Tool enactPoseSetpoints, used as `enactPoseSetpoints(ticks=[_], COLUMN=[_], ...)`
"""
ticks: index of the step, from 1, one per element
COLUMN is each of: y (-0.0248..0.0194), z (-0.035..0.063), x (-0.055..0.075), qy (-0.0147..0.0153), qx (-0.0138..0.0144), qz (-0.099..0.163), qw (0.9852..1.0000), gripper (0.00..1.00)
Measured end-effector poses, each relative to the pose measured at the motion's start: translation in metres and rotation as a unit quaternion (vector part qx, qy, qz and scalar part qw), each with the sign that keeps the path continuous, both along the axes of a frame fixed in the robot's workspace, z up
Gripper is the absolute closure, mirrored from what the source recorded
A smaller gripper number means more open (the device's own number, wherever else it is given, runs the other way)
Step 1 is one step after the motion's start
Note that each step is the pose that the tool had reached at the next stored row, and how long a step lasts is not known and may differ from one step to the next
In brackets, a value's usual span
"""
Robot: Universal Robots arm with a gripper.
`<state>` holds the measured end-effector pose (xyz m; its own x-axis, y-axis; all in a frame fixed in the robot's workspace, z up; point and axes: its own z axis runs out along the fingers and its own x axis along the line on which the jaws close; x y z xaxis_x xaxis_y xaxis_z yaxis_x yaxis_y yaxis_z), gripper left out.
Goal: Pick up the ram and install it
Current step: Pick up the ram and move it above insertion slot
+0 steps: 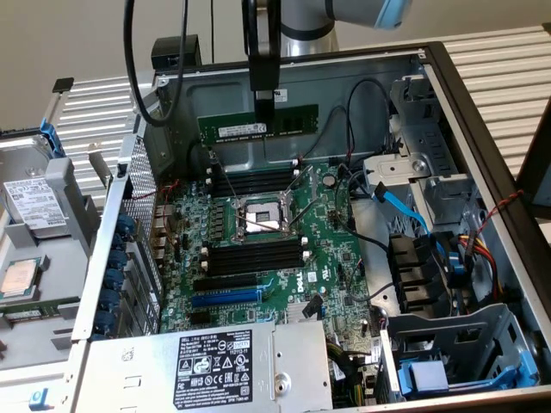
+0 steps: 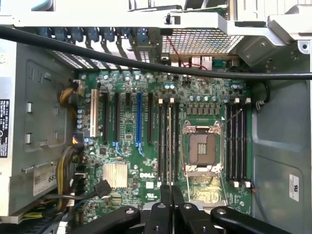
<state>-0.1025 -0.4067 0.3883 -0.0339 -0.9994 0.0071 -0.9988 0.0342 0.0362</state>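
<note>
Ram point(image 1: 297, 118) pinched on edge in near-shut gripper point(image 1: 264, 119), long axis running 9 to 3 o'clock, hanging at 12 o'clock of the motherboard point(image 1: 331, 258), white label unreadable, "DELL" printed on board.

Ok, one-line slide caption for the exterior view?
Gripper holds the ram above the motherboard inside the open case.

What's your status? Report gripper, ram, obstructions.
Gripper shut on the ram, midway along it. Ram held clear above the motherboard, not in the slots. Black cable loops close beside it.
</note>
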Motion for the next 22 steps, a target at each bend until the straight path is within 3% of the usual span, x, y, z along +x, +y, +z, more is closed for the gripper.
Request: enactPoseSetpoints(ticks=[5, 8, 16, 22], y=[0.0124, 0.0173, 0.018, 0.0182], z=[-0.0035, -0.005, -0.0051, -0.0062], x=[0.0, 0.0, 0.0, -0.013], qy=[-0.0015, -0.002, -0.002, -0.0021], qx=[0.005, 0.0077, 0.0079, 0.0085], qz=[0.0, 0.0, 0.0, -0.003], qw=[1.0, 1.0, 1.0, 1.0], gripper=[0.88, 0.88, 0.88, 0.88])
